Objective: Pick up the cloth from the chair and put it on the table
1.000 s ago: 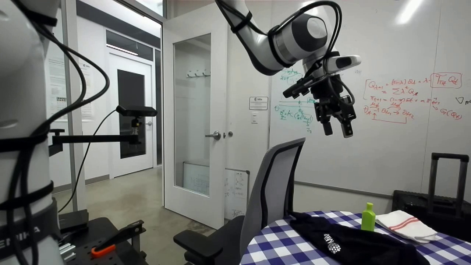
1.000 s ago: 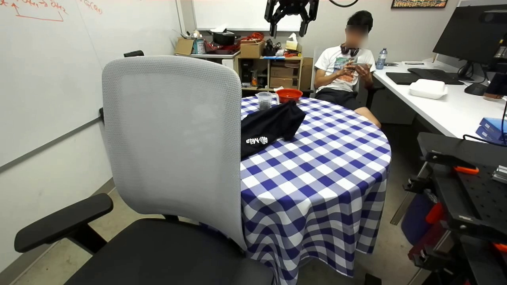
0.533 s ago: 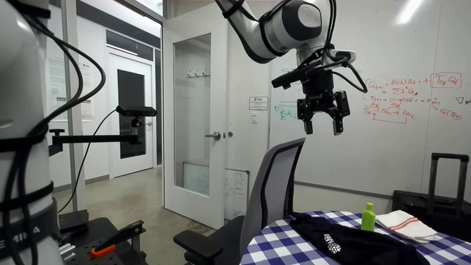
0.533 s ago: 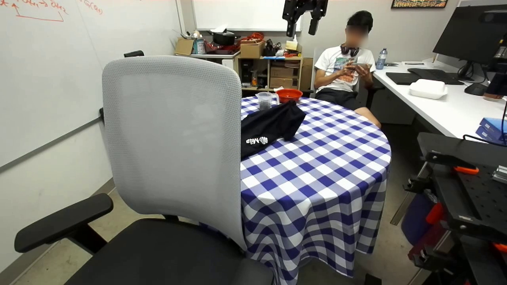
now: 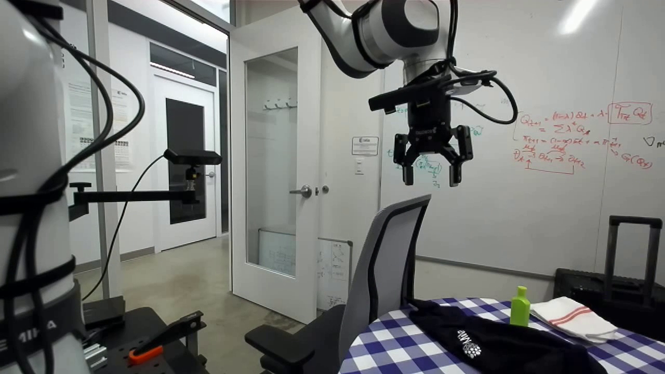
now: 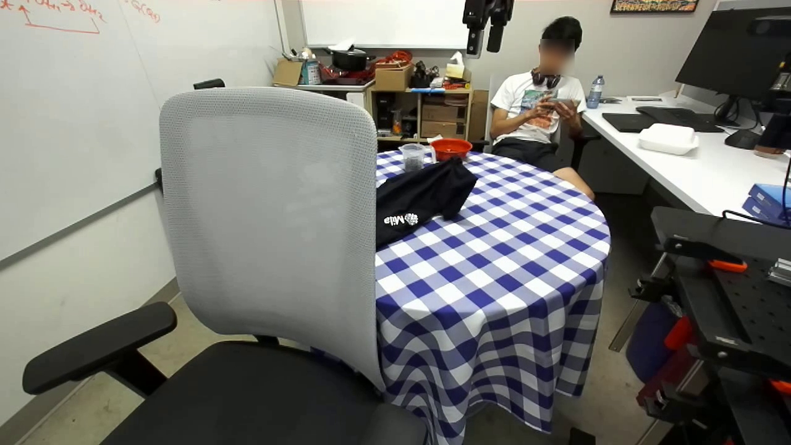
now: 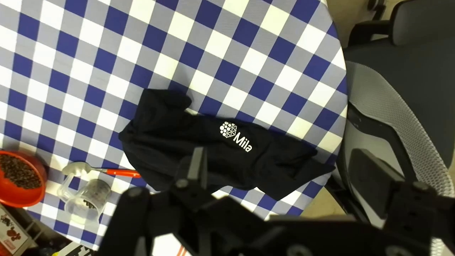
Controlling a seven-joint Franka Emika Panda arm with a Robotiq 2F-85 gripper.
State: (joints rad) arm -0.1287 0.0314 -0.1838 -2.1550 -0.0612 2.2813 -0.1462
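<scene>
The cloth [image 5: 499, 335], a dark fabric with a white Mila logo, lies crumpled on the table [image 5: 392, 348] with the blue-and-white checkered tablecloth. It also shows on the table in an exterior view [image 6: 426, 191], partly hidden by the chair [image 6: 266, 204], and in the wrist view [image 7: 213, 142]. The grey chair back [image 5: 382, 259] stands against the table's edge. My gripper [image 5: 431, 179] is open and empty, pointing down, high above the chair back and the near table edge. In the wrist view the gripper's fingers [image 7: 284, 174] are wide apart with nothing between them.
A green bottle [image 5: 519, 307] and a folded white towel [image 5: 574, 318] stand beside the cloth. A red bowl [image 7: 23, 177], a clear cup [image 7: 89, 201] and a red-handled spoon [image 7: 122, 172] are on the table. A person [image 6: 537, 108] sits behind it. A black case [image 5: 576, 291] stands by the whiteboard.
My open gripper has moved left in an exterior view and right in an exterior view, turning and straightening to point down. The cloth, chair and table have not moved.
</scene>
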